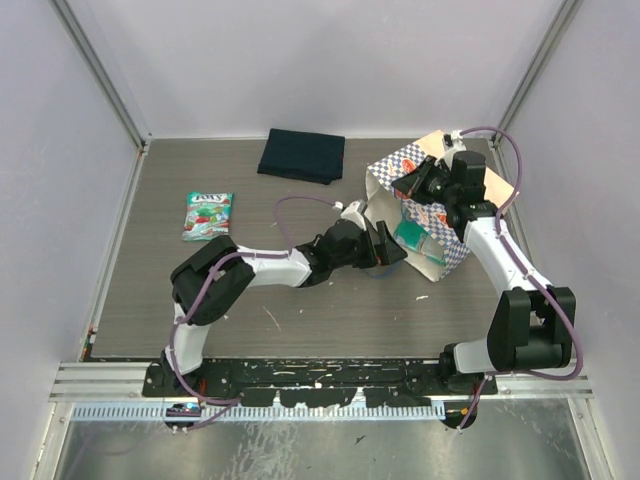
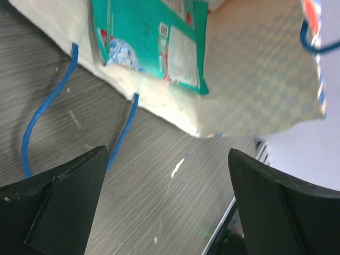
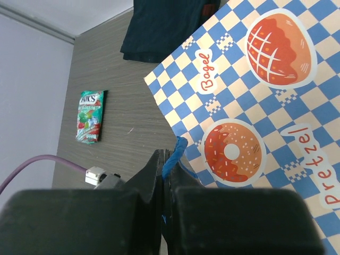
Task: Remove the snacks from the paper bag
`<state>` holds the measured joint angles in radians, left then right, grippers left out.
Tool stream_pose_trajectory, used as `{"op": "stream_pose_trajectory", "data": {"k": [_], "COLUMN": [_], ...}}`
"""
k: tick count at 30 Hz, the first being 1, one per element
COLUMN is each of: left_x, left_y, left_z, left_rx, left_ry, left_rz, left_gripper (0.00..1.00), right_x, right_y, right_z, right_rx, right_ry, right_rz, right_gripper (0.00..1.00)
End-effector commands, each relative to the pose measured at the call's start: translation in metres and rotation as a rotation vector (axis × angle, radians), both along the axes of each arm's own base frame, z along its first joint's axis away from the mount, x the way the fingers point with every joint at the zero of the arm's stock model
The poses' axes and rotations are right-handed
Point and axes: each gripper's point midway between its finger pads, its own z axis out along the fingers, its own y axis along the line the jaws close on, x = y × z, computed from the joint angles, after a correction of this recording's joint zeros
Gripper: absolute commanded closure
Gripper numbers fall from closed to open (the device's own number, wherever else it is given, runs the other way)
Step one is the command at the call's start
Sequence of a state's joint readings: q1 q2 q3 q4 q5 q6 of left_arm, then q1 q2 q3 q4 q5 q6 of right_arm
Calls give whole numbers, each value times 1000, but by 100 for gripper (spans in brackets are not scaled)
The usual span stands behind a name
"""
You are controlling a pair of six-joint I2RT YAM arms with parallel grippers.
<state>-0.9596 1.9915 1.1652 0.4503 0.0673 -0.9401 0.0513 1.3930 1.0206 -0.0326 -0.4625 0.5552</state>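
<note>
— Where does the paper bag [image 1: 388, 170] lie?
— At the far right of the table, tipped on its side, with its mouth open toward the near left. It's blue-and-white checks outside with orange-red bagel and pretzel pictures, cream inside, with thin blue cord handles [image 2: 122, 132].
— What's out of it?
— One teal pouch [image 1: 207, 215], flat on the table well to the left. A second teal pouch [image 2: 154, 42] rests just inside the mouth.

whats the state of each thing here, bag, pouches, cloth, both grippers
paper bag: tipped on its side, mouth open
teal pouch in the bag: lying just inside the mouth
loose teal pouch: out of the bag, lying flat, face up
dark cloth: folded, lying flat
left gripper: open, empty, at the bag mouth
right gripper: shut on a blue cord handle
</note>
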Motion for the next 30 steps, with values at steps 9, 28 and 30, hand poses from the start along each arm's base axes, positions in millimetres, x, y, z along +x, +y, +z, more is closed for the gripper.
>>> {"op": "stream_pose_trajectory", "data": {"k": [9,28,30], "left_x": [47,83,85], "left_y": [-22,-18,-19], "left_z": [19,-14,-10], "left_rx": [-108,186,196], "left_ry": [69,-108,-132], "left_rz": [308,346,335], "left_gripper": [18,42,45], "right_x": [8,6,5], "right_y": [-12,-25,-24], "right_z": [28,27,26], "right_rx": [-29,-77,-72], "right_ry": [-100,-101,-98], "right_rz": [-85,-119,-114], "right_gripper": [99,99,99]}}
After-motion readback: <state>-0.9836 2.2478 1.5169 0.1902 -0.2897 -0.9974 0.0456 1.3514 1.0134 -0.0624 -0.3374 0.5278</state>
